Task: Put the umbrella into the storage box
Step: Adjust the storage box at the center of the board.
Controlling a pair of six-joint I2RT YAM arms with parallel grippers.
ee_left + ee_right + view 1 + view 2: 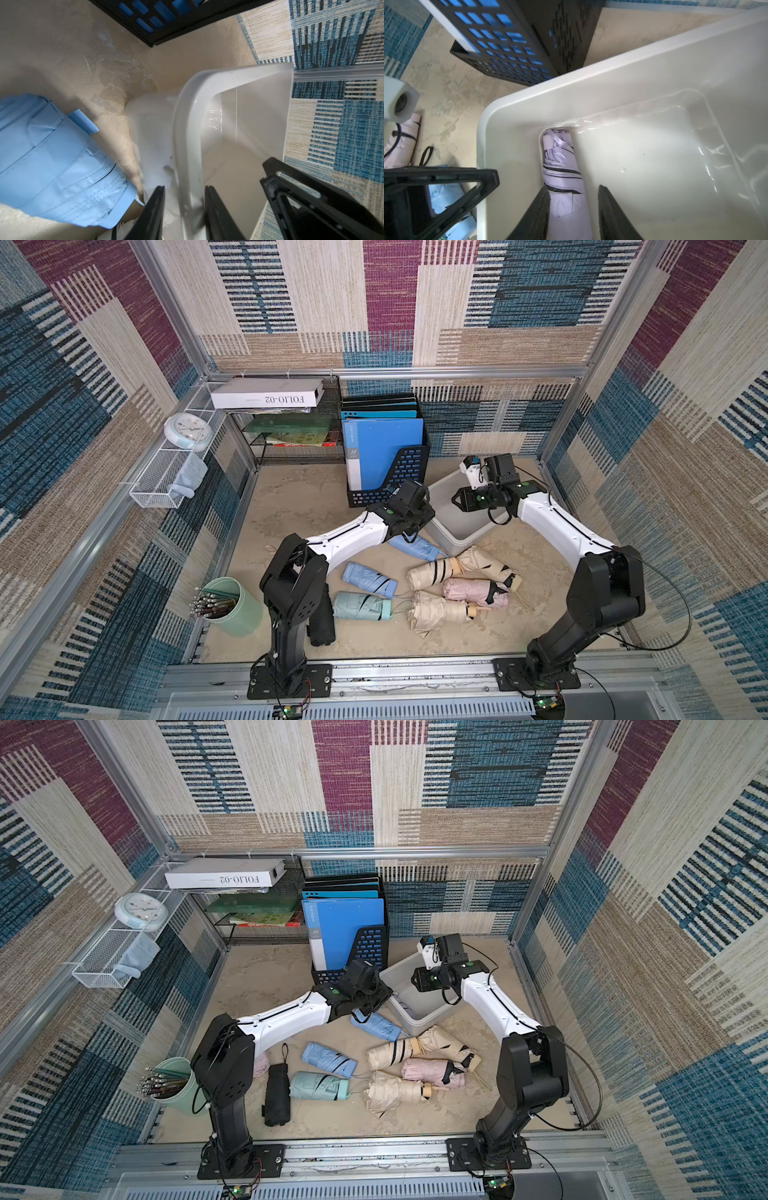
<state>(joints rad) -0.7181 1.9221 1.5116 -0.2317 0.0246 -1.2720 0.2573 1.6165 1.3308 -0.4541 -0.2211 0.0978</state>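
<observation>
Lilac umbrella [562, 166] inside box [529, 93], at lower centre of wrist frame, lying under parted, not gripping jaws of right end effector [573, 187]. Left end effector [184, 187] closing on box rim.

Light grey storage box [550, 83]; lilac, black-striped umbrella [562, 166]; black file holder [566, 41].

Staged office cell: folders [380, 452], bookshelf [297, 457], carpet-clad walls [324, 302].
</observation>
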